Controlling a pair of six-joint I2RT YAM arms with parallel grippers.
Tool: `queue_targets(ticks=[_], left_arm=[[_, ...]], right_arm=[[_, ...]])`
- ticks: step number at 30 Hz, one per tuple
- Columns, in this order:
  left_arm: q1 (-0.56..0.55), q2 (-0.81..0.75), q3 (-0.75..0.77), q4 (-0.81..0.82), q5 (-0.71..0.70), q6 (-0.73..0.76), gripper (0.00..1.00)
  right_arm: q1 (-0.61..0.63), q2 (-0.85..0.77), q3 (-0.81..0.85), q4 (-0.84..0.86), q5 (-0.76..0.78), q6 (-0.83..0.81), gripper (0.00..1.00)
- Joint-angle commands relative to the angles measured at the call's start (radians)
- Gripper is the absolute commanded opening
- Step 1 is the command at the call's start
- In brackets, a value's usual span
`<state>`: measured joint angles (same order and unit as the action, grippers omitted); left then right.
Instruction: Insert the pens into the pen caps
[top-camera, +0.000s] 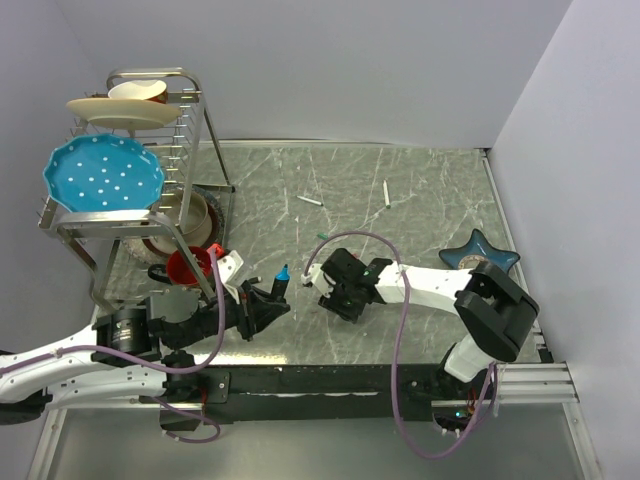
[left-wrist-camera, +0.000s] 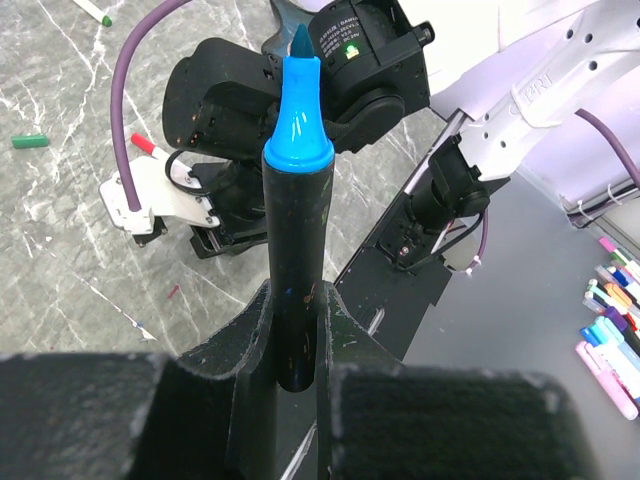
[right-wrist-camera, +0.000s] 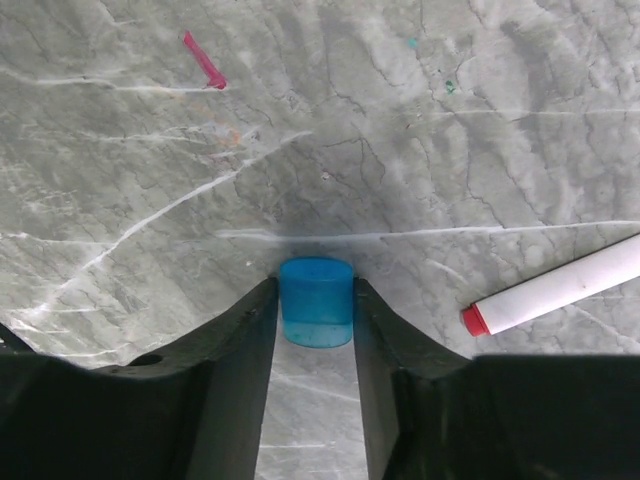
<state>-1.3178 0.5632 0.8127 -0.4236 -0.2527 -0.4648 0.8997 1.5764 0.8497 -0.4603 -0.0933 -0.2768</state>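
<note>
My left gripper is shut on the thick black pen with blue trim and holds it tip-up; it also shows in the top view. My right gripper is closing on the blue pen cap, just above the table surface, a short way right of the pen tip. A white pen with a red end lies beside the right gripper. Two more white pens lie farther back. A green cap lies on the table.
A dish rack with a blue plate and a red cup stands at the left. A dark blue star-shaped dish sits at the right edge. Several coloured markers lie off the table.
</note>
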Motion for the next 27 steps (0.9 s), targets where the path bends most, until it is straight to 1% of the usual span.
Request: queue_targets(ticks=[1, 5, 7, 8, 9, 13, 15, 20, 27], left_arm=[[-0.008, -0.003, 0.002, 0.045, -0.014, 0.017, 0.01], [-0.008, 0.006, 0.005, 0.046, -0.013, 0.021, 0.01], [-0.008, 0.009, 0.005, 0.048, -0.014, 0.022, 0.01], [-0.008, 0.010, 0.005, 0.046, -0.014, 0.023, 0.01], [-0.008, 0.010, 0.006, 0.046, -0.016, 0.020, 0.01], [-0.009, 0.004, 0.000, 0.045, -0.017, 0.015, 0.01], [-0.009, 0.004, -0.003, 0.048, -0.016, 0.015, 0.01], [-0.009, -0.003, -0.001, 0.048, -0.020, 0.017, 0.01], [-0.009, -0.006, -0.003, 0.043, -0.026, 0.014, 0.01]], right_arm=[[-0.008, 0.045, 0.002, -0.003, 0.061, 0.005, 0.39], [-0.008, 0.066, 0.008, -0.009, 0.079, 0.027, 0.36], [-0.007, 0.076, 0.006, -0.008, 0.081, 0.037, 0.37], [-0.008, 0.079, 0.008, -0.006, 0.092, 0.042, 0.41], [-0.008, 0.080, 0.008, -0.005, 0.098, 0.053, 0.47], [-0.008, 0.071, 0.006, 0.002, 0.168, 0.071, 0.54], [-0.004, 0.066, 0.006, 0.000, 0.181, 0.085, 0.55], [0.008, 0.065, -0.004, 0.028, 0.198, 0.102, 0.55], [0.019, 0.091, 0.000, 0.012, 0.199, 0.113, 0.47]])
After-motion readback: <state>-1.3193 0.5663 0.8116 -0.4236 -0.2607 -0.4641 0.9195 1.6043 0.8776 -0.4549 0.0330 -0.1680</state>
